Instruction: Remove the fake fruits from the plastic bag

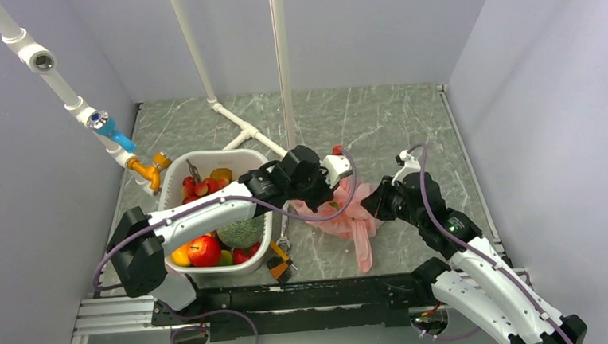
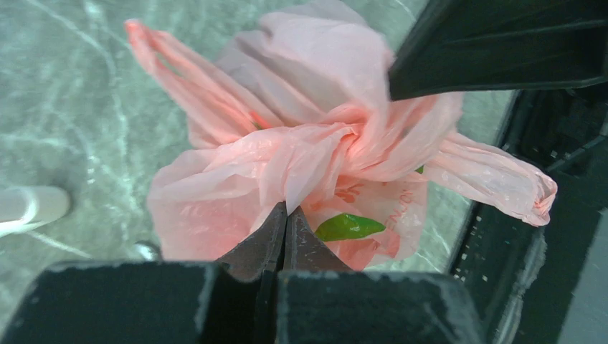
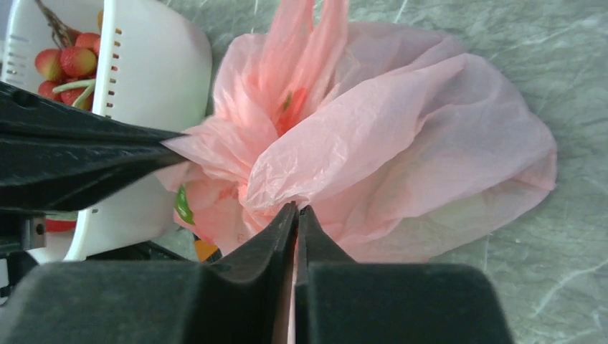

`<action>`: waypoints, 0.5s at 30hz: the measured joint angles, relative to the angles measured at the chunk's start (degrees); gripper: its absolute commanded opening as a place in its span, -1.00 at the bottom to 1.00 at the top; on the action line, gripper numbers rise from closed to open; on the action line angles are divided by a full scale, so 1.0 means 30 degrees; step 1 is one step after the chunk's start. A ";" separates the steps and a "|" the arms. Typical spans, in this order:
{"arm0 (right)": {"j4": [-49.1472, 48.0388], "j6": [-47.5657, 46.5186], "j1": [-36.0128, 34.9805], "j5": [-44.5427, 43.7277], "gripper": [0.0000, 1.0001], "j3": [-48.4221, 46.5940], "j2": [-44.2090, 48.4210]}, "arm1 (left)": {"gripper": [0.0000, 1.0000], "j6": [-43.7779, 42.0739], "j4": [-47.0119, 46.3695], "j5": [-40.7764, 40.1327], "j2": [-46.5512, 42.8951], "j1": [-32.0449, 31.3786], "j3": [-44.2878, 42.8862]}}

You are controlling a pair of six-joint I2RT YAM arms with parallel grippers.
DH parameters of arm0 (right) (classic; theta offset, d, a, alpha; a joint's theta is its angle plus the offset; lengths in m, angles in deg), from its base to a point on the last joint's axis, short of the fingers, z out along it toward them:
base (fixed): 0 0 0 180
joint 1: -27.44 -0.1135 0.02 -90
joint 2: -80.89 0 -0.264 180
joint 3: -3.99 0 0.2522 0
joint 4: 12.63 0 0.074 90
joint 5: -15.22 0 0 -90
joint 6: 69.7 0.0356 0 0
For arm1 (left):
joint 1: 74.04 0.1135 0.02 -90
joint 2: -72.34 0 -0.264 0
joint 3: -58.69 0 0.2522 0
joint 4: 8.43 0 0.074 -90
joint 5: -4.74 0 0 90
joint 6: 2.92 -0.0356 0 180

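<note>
Two pinches: left claw (image 2: 285, 215) and right claw (image 3: 296, 210) each clamp bag (image 1: 347, 217) film; light, floppy, slippery, so bunched folds likely hold best.

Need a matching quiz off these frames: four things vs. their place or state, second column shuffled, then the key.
Column 1
1. plastic bag
2. melon
3. left gripper
4. white basket

Column 2
A. lying in the basket among other fruit
B. fingers shut on a pink fold
C. left of the bag in the top view, fruit inside
D. crumpled, translucent pink, right of the basket in the top view

Pairs: 1-D, 2-A, 3-B, 4-C
</note>
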 measured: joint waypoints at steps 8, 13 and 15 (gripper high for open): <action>0.1552 0.2346 -0.0044 -0.4240 -1.00 0.0277 0.2674 | -1.00 0.0663 -0.1246 -0.4277 -0.1821 -0.0146 0.1304; 0.3395 0.4597 -0.0036 -0.7402 -1.00 0.0597 0.5355 | -1.00 0.0852 -0.1778 -0.7038 -0.2484 -0.0153 0.1865; 0.3912 0.4772 -0.0036 -0.7970 -1.00 0.0605 0.5821 | -1.00 0.0838 -0.2127 -0.7169 -0.2601 -0.0153 0.2025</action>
